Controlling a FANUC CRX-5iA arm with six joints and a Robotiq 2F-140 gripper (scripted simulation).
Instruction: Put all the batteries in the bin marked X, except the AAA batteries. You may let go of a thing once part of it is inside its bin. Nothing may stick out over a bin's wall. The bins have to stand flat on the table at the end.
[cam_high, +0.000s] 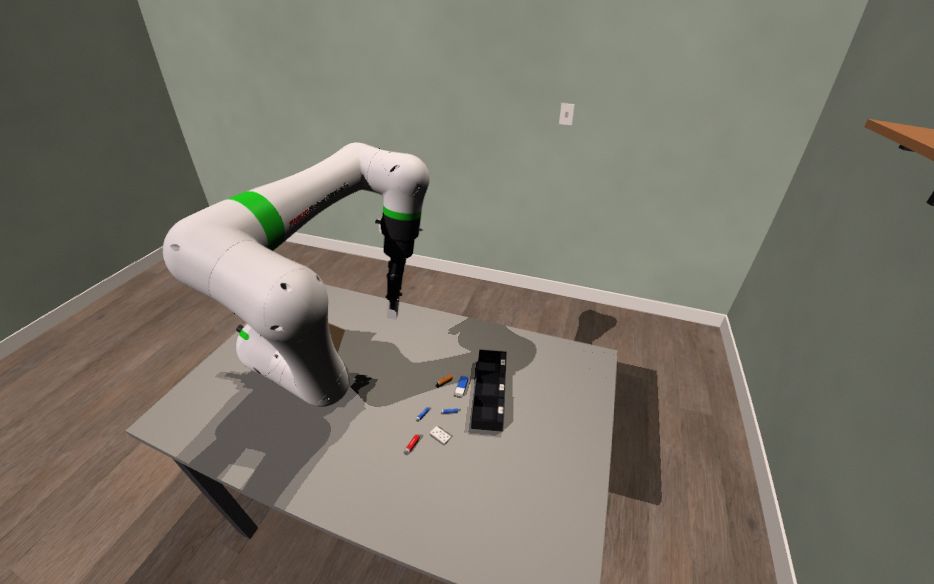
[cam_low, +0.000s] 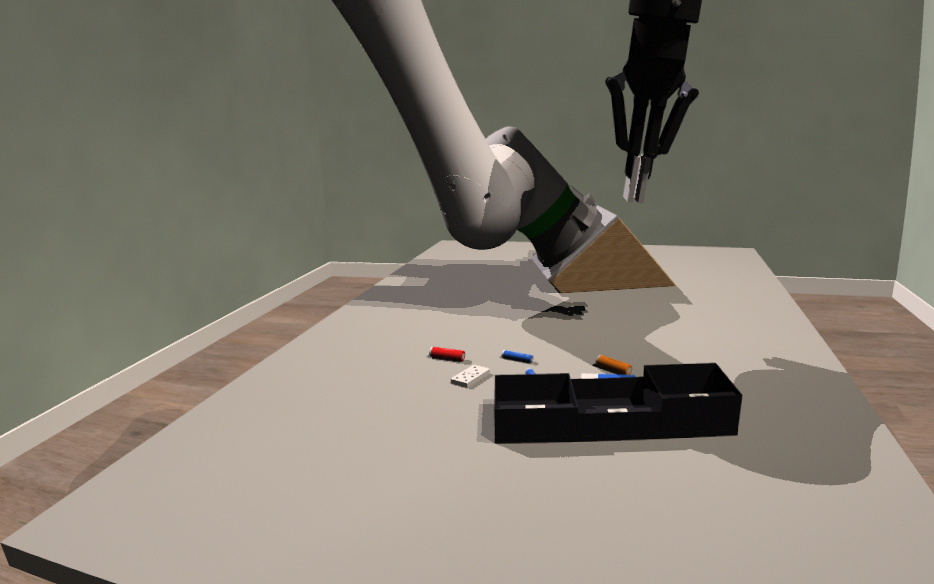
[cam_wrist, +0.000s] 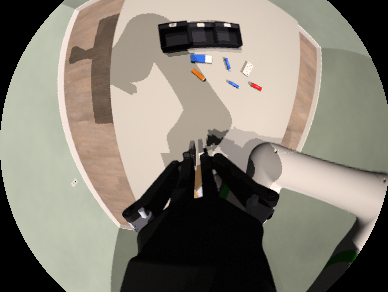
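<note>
The grey table (cam_high: 523, 495) is seen from above in the top view, with the white arm (cam_high: 275, 234) rooted at its 9 o'clock side and bent over the far part of the top. A wooden wedge (cam_low: 613, 265) is seen under the arm's base in the exterior view.

The gripper (cam_high: 392, 311) is held high above the table, pointing down, at about 11 o'clock from the scattered items and well apart from all of them. Its fingers are drawn nearly together, and nothing is held between them; in the exterior view the pale pads (cam_low: 637, 184) are seen almost touching.

A row of three black bins (cam_high: 489, 399) is set flat on the table at 3 o'clock of the loose items. White labels are seen on the bins, but their marks cannot be read, so the bin marked X cannot be told apart.

All batteries are found lying on the table outside the bins. A blue-and-white block (cam_high: 461, 385) is lying just beside the bins, with an orange battery (cam_high: 444, 380) at its 9 o'clock. Two slim blue batteries (cam_high: 422, 413) (cam_high: 450, 411) are lying at 6 o'clock of these. A white domino (cam_high: 440, 434) is placed below them, and a red battery (cam_high: 411, 443) is lying at the domino's 8 o'clock.
</note>
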